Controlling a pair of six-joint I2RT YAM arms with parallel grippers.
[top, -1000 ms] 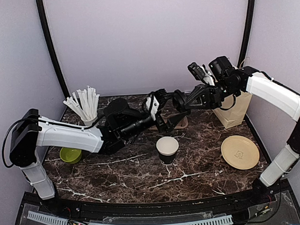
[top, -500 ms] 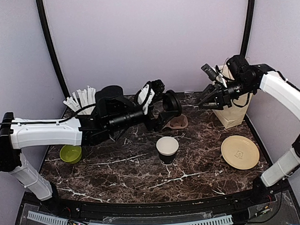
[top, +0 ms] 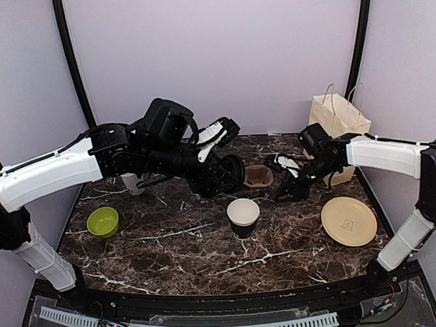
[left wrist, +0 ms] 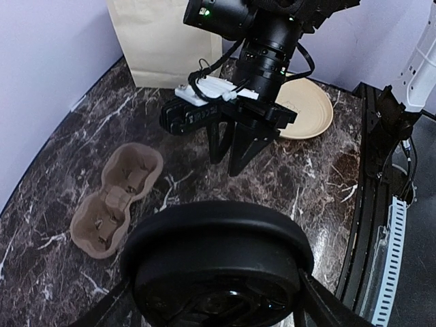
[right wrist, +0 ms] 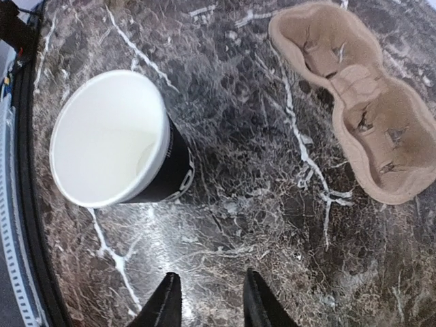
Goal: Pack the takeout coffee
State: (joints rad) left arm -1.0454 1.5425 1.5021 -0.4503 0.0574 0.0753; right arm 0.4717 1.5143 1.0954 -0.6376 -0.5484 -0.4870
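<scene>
Both arms have dropped toward the table (top: 171, 245), left gripper (top: 229, 174) clamping the black lid (left wrist: 218, 252), right gripper (right wrist: 211, 303) narrowly parted and empty near the cup (top: 243, 217), which stands uncovered before the carrier (top: 258, 176), so lidding and packing remain

Glossy marble-look table (top: 171, 245), matt paper cup (top: 243, 217), smooth plastic lid (left wrist: 218, 272)

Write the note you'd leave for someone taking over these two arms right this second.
Left gripper: jaws closed on the black lid, held above the table.
Right gripper: jaws apart, empty, low over the table near the cup.
Cup: upright on the table, uncovered. Cardboard carrier empty behind it; paper bag stands at the far right.
Done: lid in hand. To do: lid on cup, then probably cup into carrier or bag.
</scene>
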